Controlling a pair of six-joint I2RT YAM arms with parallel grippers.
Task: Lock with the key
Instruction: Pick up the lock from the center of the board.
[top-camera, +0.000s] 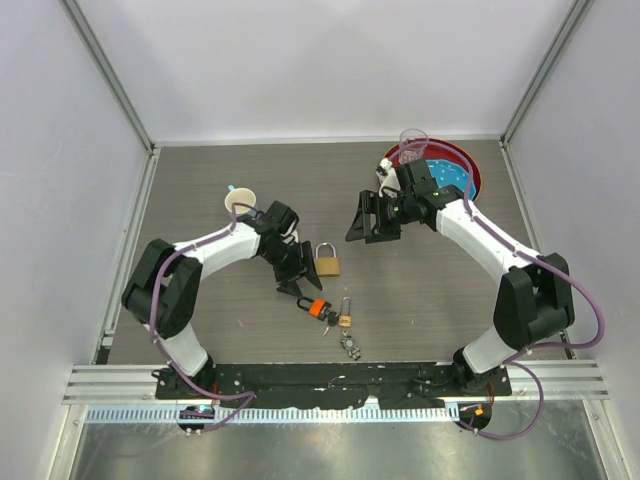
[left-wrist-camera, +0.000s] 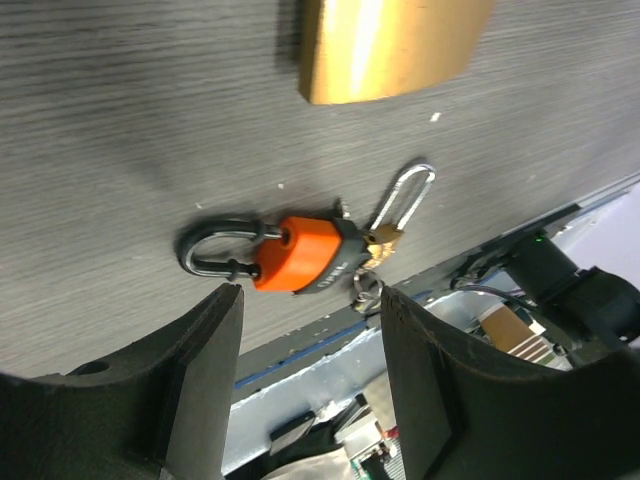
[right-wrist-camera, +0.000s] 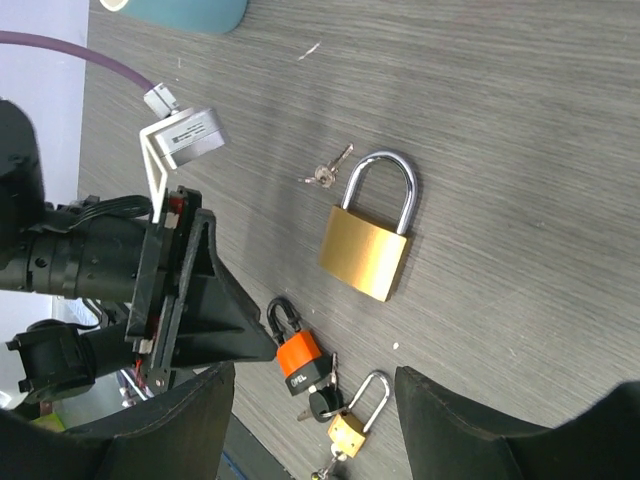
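Text check, all three views: nothing fully legible. One marking found, a short line of pale lettering on the black band next to the orange body of the small padlock (right-wrist-camera: 300, 362), which lies just beside the big brass padlock (right-wrist-camera: 365, 250); characters too small and blurred to read

Light bright, even, from overhead. Shadows on table (top-camera: 440, 300) faint, soft. My left wrist view: white glare streak across big brass padlock (left-wrist-camera: 390, 45), its edges soft; my fingers (left-wrist-camera: 190, 400) dark, blurred near lens.
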